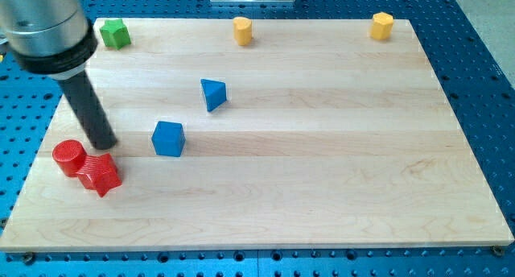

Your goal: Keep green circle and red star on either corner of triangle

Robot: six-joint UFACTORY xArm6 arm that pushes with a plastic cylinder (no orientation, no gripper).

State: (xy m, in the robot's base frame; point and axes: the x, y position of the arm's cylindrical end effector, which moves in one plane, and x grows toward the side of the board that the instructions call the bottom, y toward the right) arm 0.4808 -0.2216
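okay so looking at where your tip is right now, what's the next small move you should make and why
Probably nudge the red star toward the view's upper right, toward the blue triangle. My tip sits just above the star, beside the red cylinder, so I'd first slip round to the star's lower left.

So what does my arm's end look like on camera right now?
A wide silver-grey metal cylinder with a black collar beneath it, narrowing into a straight matte black rod. My tip is a plain blunt end. No cables, markings or labels show in this view.
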